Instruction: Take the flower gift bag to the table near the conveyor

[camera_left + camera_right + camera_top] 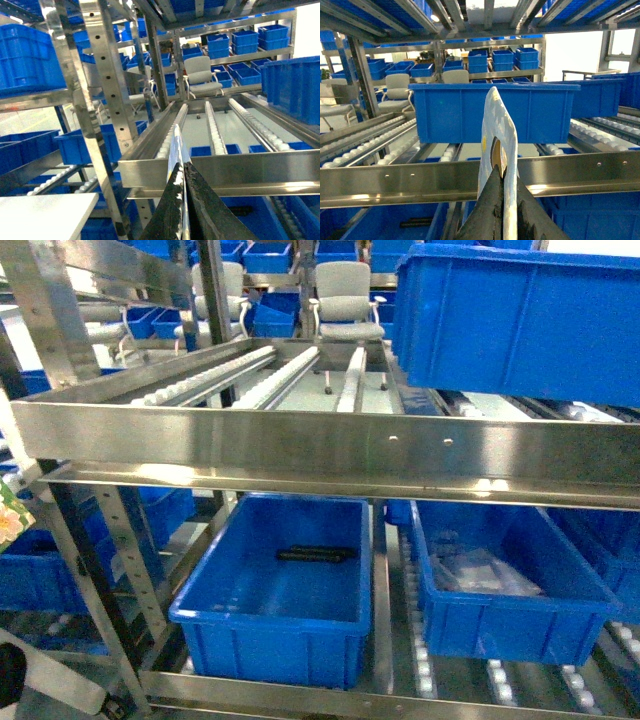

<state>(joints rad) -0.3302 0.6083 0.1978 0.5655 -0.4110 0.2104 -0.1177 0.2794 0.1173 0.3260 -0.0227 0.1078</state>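
From the head camera, the conveyor [330, 440] fills the shot, its steel front rail running straight across with rows of white rollers [290, 375] behind it. A big blue bin [520, 320] sits on the upper level at right. Below, two more bins: the left one [275, 590] holds a small dark object [316, 554], the right one [505, 585] some clear plastic wrapping. A grey chair [345, 305] stands beyond the rack. At the far left edge, just a sliver of floral print [8, 515] peeks in; I cannot tell from this view what it belongs to. Neither pincer shows here.

Over to the left wrist: the left pincer [182, 200] is closed tight on a thin edge of the bag [176, 150], which rises upright between the dark fingers [210, 210] in front of the conveyor rail. A corner of the white worktop [45, 215] sits at lower left, beside the rack's perforated post [107, 95]. A chair [202, 75] shows farther back.

Right wrist now: the right pincer [504, 200] is clamped on the bag [496, 130] too, pale floral paper with a handle cut-out, standing upright between its fingers [482, 215]. Behind it, a blue bin [495, 110] rests on the conveyor rollers [370, 150], the steel rail [420, 180] crossing just behind the bag.
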